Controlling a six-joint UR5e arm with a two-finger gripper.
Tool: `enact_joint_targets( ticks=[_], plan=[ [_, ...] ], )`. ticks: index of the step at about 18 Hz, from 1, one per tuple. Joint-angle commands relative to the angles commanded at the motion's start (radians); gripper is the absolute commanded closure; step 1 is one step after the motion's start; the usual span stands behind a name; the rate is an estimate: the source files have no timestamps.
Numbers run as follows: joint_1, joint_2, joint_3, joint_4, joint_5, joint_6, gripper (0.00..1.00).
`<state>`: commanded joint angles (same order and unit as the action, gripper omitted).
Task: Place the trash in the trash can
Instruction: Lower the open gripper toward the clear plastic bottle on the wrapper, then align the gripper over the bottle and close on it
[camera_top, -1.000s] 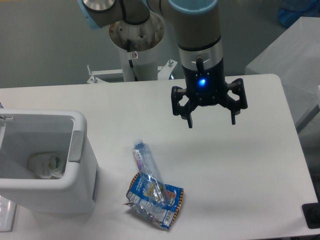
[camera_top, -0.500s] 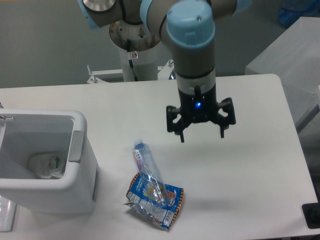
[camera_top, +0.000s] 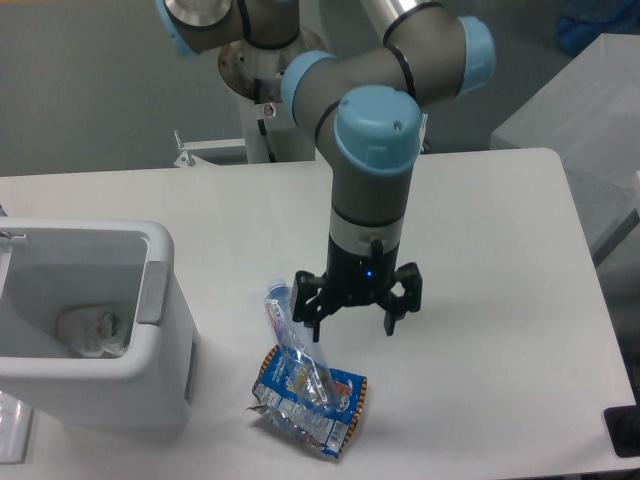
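A small clear plastic bottle (camera_top: 291, 336) with a purple-white label lies on the white table, its lower end resting on a shiny blue-and-orange foil snack bag (camera_top: 312, 402). My gripper (camera_top: 355, 326) is open and empty, fingers pointing down, just right of the bottle and above the bag's upper right. The white boxy trash can (camera_top: 150, 345) with a grey rim panel stands at the left, apart from the gripper.
A white paper wad with a green mark (camera_top: 93, 330) lies inside the trash can. The robot's base column (camera_top: 272, 100) stands at the table's far edge. A black object (camera_top: 624, 432) sits at the front right corner.
The gripper has moved left and toward the front, down from mid-table to beside the bottle. It stays open. Bottle and bag have not moved.
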<state>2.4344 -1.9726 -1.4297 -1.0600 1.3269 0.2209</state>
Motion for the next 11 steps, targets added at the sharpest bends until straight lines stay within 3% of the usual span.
enact_joint_targets(
  ticks=[6, 11],
  plan=[
    [-0.011, -0.071, -0.058, 0.138, 0.011, -0.029, 0.00],
    [-0.029, -0.132, -0.064, 0.149, 0.012, -0.046, 0.00]
  ],
)
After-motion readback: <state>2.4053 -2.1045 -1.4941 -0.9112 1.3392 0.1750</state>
